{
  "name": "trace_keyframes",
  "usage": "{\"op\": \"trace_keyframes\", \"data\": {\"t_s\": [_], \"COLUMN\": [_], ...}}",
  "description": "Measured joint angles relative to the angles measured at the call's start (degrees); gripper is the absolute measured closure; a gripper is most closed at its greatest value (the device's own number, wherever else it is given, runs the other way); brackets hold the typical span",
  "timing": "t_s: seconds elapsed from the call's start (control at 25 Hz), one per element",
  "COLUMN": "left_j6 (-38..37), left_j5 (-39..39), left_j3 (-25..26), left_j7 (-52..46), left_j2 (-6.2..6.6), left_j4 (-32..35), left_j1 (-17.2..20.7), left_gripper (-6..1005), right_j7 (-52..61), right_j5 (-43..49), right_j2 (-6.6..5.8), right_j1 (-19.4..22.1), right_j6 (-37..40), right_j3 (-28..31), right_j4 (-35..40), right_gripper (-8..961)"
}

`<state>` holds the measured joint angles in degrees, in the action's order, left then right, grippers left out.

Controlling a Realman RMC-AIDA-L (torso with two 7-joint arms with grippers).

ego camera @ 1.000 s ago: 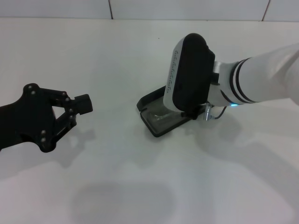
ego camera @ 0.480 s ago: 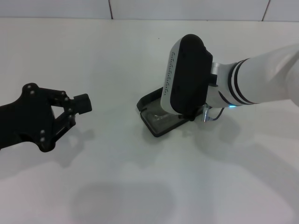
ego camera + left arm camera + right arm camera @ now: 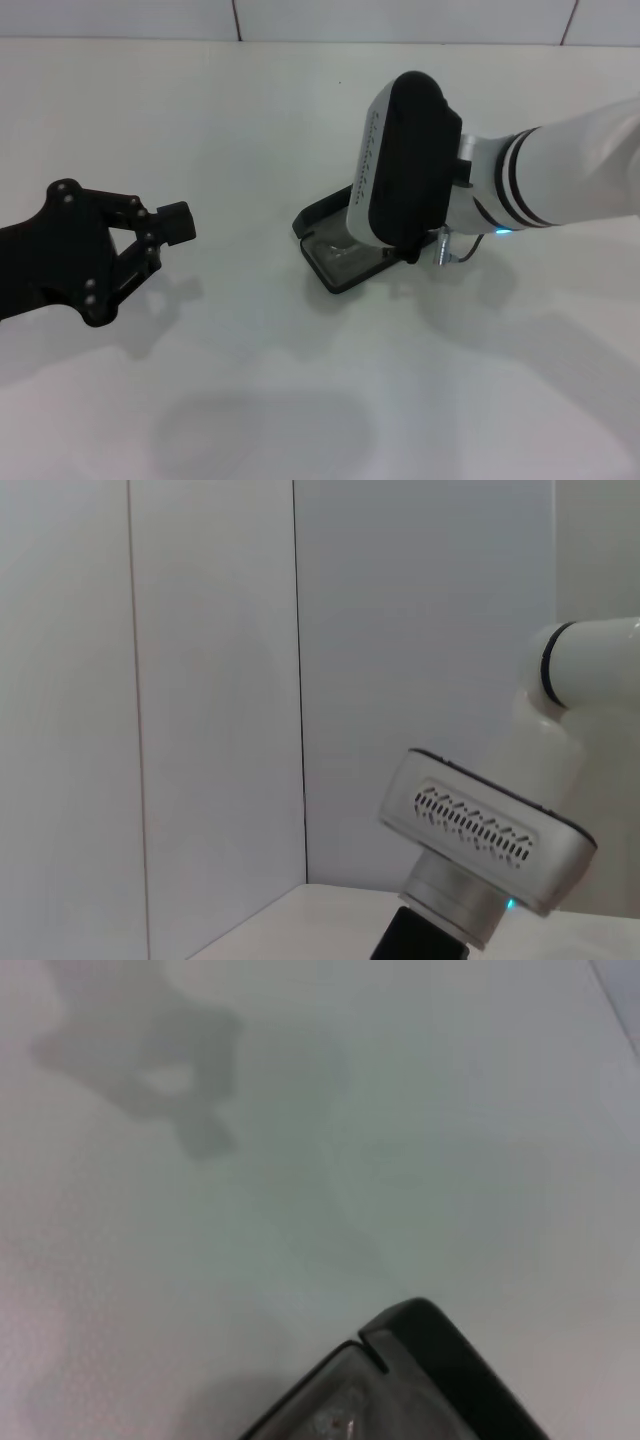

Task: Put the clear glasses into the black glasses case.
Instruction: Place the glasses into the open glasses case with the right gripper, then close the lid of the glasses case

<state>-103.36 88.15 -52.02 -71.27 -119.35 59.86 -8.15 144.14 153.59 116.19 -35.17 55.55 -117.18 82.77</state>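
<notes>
Right arm bent low over the open black glasses case; left gripper idle off to the side.

The black oblong hard-shell glasses case (image 3: 335, 250) lies open on the white surface (image 3: 250, 120), directly beneath the right arm's wrist, whose white-and-black housing hides the right gripper, so whether it is open or closed cannot be told. Inside the case, a glimpse of the clear transparent plastic glasses (image 3: 340, 248) shows against the lining, partly covered by the wrist. In the right wrist view one rounded corner of the case (image 3: 430, 1360) sits just below the camera, with something clear (image 3: 330, 1415) within. The black left gripper (image 3: 150, 240) hovers well apart from the case, on its far side from the right arm, fingers nearly closed and holding nothing.
</notes>
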Motion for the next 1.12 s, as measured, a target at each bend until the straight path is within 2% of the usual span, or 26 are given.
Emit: {"op": "trace_keyframes", "data": {"t_s": [0.64,1.12], "left_j6": [0.0,0.0], "left_j5": [0.0,-0.4], "left_j3": [0.7,1.7], "left_j7": [0.0,0.1], "left_j2": [0.0,0.0], "left_j4": [-0.1,-0.3], "left_j1": [0.1,0.5], "left_gripper": [948,948], "right_j7": [-0.1,-1.2], "right_j5": [0.0,-1.2], "right_j2": [-0.08,-0.44], "right_j1": [2.4,9.9], "right_j6": [3.3,3.1], "right_j3": [3.4,8.1], "right_j4": [5.8,14.6], "right_gripper": [855,855]}}
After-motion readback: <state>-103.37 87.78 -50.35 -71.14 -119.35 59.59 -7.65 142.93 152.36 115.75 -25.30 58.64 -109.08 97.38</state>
